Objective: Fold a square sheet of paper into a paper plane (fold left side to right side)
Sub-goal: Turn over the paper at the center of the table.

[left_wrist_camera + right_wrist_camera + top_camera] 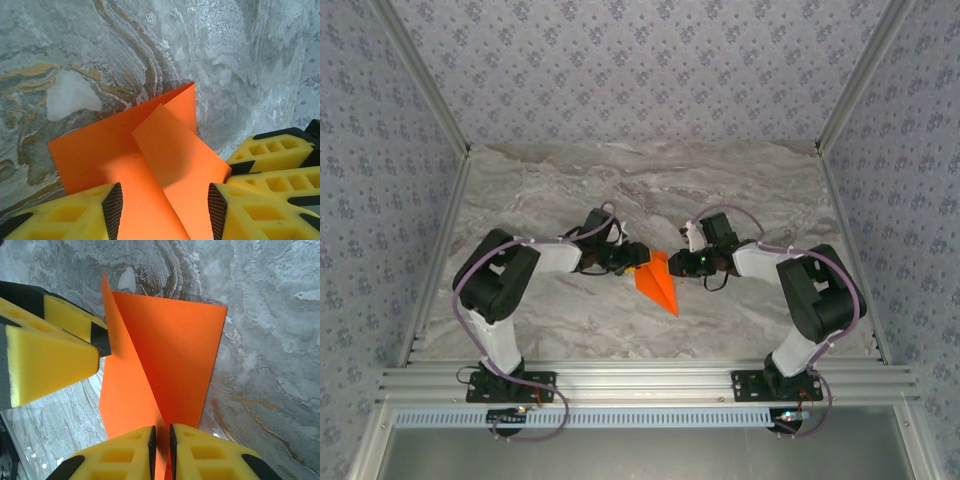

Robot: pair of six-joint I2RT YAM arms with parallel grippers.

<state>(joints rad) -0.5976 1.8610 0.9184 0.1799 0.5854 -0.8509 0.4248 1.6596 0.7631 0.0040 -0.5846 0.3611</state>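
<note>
- Your paper plane (660,285) lay on the marbled table (740,190) right between the two claws, its wide end up at their fingertips
- Its long axis ran slantwise from there, and the sharp tip pointed back toward the arm bases, a little to the right claw's side
- From the right wrist camera you saw the paper plane (175,350) spread away from the claw, with one flap standing up along a crease and the rest lying flat
- Your right claw (161,442) was clenched on the paper: the two yellow fingers stood nearly together, with only a thin orange edge between them
- Your left claw (165,210) was released, its jaws well apart and straddling the paper plane (165,150), which filled the space between the black pads
- In the right wrist view a left finger (55,360) came in from the side, and its black pad seemed to touch the raised flap
- In the left wrist view the right claw's fingers (270,152) sat just beside the paper's far corner
- From above, your left arm (510,275) and right arm (815,285) mirrored each other, elbows bent outward and forearms reaching inward
- The left claw (638,258) and right claw (674,264) faced each other, near but apart, over the plane's wide end
</note>
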